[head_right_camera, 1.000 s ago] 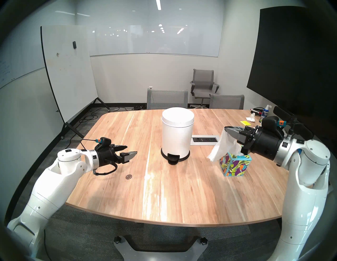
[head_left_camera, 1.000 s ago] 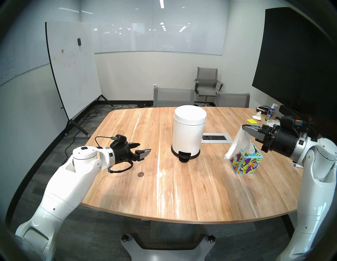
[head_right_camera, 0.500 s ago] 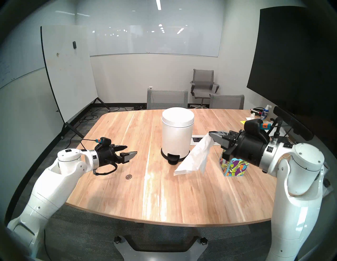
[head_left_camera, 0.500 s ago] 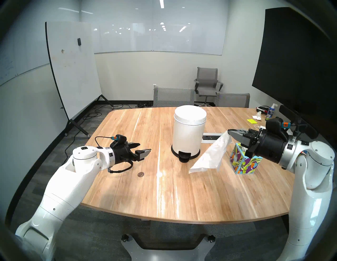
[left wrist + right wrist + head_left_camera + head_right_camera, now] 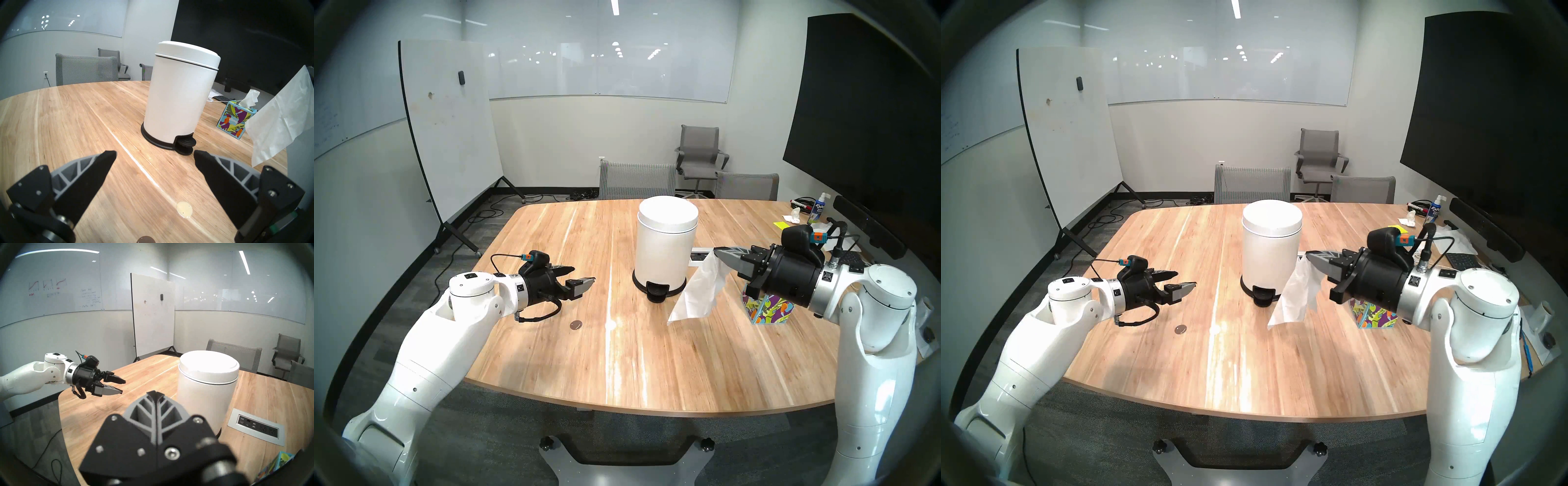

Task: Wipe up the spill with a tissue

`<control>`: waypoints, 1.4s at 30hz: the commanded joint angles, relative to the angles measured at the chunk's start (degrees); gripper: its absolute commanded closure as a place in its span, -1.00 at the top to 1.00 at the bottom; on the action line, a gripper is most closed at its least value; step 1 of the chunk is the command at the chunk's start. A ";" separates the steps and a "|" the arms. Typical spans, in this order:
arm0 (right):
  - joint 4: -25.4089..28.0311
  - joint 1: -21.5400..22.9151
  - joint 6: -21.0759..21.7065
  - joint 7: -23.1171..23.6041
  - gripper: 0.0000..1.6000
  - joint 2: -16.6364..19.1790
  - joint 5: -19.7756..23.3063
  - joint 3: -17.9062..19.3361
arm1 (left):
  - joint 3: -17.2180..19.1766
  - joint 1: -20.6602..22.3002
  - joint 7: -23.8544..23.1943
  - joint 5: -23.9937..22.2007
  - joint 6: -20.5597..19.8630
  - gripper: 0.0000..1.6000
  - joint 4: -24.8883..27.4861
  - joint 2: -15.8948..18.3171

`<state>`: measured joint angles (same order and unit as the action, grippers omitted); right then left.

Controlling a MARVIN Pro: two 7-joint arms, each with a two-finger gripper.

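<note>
Jaws of your right gripper [image 5: 717,254] are pinched tight on one corner of a thin white tissue [image 5: 697,295] hanging loose above the wooden table [image 5: 653,366]. Left gripper [image 5: 580,275] gapes, empty. Round grey-brown spill [image 5: 575,325] lies near it. Drag could snag tissue on the white pedal bin [image 5: 665,251]; open tabletop in front gives you room.

Tissue box [image 5: 768,309] half hidden by arm
</note>
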<state>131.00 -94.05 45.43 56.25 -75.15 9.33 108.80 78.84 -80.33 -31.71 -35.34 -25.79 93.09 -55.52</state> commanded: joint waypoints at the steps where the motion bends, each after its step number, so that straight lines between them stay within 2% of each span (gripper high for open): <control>1: -0.93 2.07 -1.28 0.01 -1.00 0.25 -0.27 -2.58 | 0.28 0.43 -0.08 -0.13 0.09 1.00 0.88 0.02; 19: -2.58 1.21 -3.04 2.67 -1.00 1.10 0.11 -5.50 | 0.28 0.43 -0.07 -0.14 0.09 1.00 0.89 0.02; 32: -4.35 3.17 -3.23 2.36 -1.00 0.94 -0.54 -7.87 | 0.28 0.43 -0.07 -0.14 0.09 1.00 0.89 0.02; 42: -4.87 3.08 -3.64 2.44 -1.00 0.95 -0.41 -7.79 | -0.06 2.29 -7.42 0.01 3.76 1.00 -1.53 2.70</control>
<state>125.78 -91.70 42.15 58.71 -74.10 8.72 100.67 78.57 -79.79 -35.50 -35.43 -24.57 91.67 -54.53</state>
